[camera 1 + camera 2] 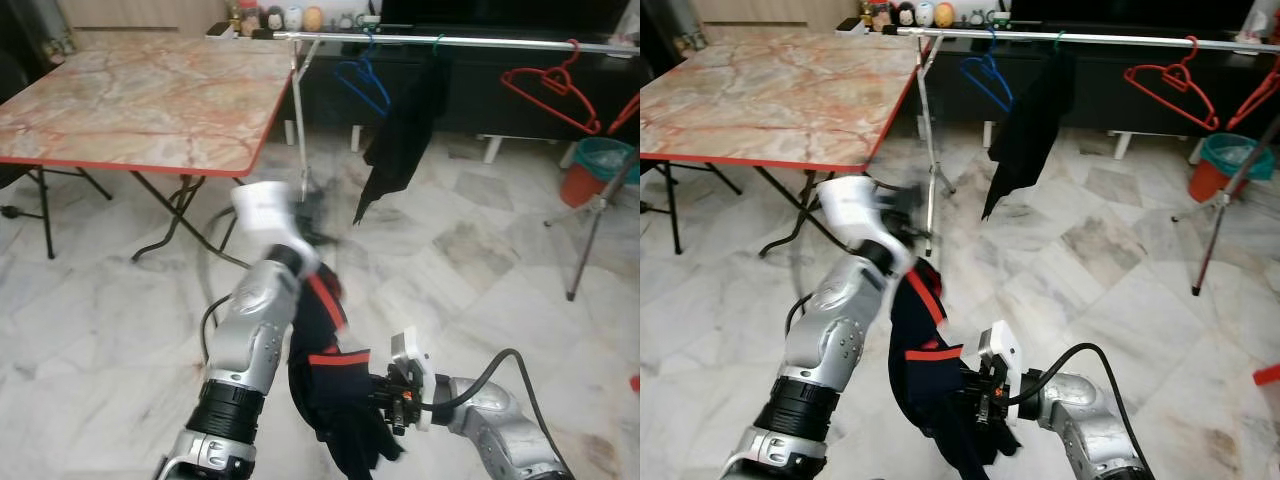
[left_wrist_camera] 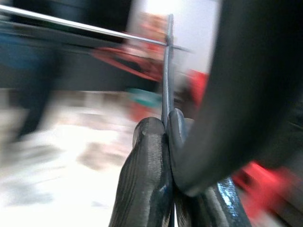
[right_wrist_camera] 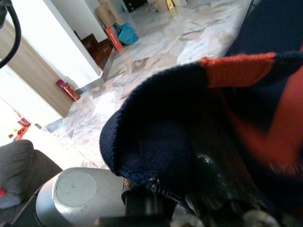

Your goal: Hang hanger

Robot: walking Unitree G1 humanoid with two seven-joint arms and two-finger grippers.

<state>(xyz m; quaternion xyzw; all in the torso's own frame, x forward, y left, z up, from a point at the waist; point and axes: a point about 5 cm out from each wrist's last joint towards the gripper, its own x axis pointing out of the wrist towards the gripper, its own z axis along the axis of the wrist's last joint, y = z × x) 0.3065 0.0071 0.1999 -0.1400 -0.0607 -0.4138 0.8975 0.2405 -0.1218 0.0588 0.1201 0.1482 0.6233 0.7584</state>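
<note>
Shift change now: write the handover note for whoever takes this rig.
Left gripper: fingers pressed shut on a dark plastic hanger, arm raised in front of the robot.
Right gripper: low, buried in the navy garment with red stripes; finger state unclear.
The garment hangs between both arms, off the floor.
Silver clothes rail ahead already carries a blue hanger, a black garment and a red hanger.
Done: garment lifted.
Left: carry it to the rail, hook it on.

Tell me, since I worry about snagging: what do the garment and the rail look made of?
The garment looks knitted, navy yarn with orange bands; ribbed stitches show along its edge. The rail looks like bare metal tube, thin and silvery with a dull shine.
</note>
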